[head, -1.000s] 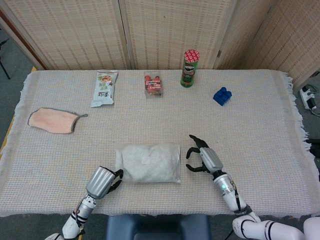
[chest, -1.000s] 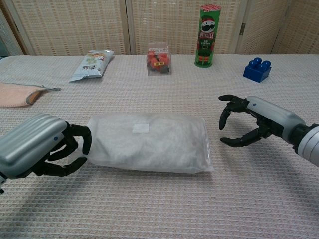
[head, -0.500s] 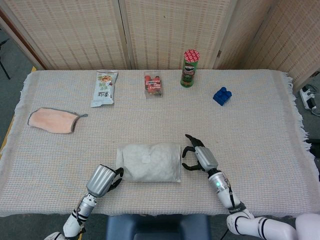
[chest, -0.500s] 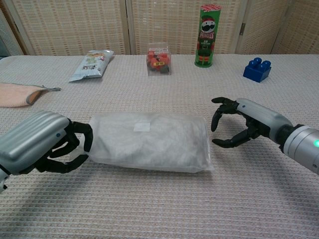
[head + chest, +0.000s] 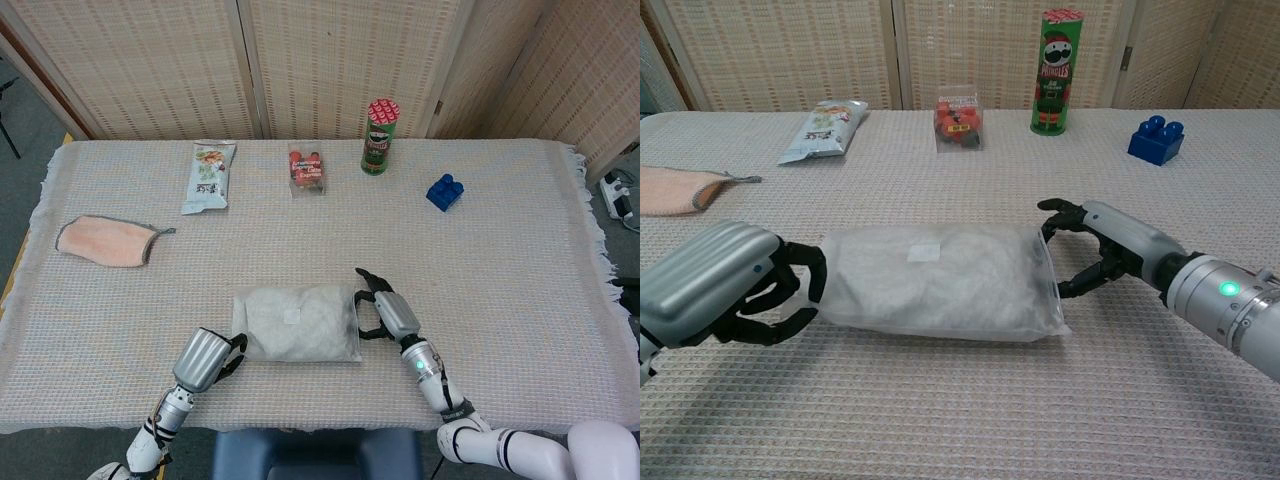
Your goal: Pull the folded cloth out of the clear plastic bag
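The clear plastic bag [image 5: 297,322] [image 5: 940,285] lies flat near the table's front edge, with the white folded cloth [image 5: 930,290] wholly inside it. My left hand [image 5: 205,357] [image 5: 725,290] is at the bag's left end, with its dark fingers [image 5: 805,275] curled around that end. My right hand [image 5: 385,312] [image 5: 1105,250] is at the bag's right end. Its thumb and fingers are spread apart, and the fingertips [image 5: 1052,210] touch the bag's edge without holding anything.
A peach washcloth [image 5: 103,241] lies at the far left. Along the back stand a snack packet [image 5: 208,177], a clear box of red items [image 5: 307,170], a green Pringles can [image 5: 379,138] and a blue block [image 5: 444,191]. The table's front edge runs under both forearms.
My right hand has moved left from open table to the bag's right end and now touches it. My left hand has stayed at the bag's left end.
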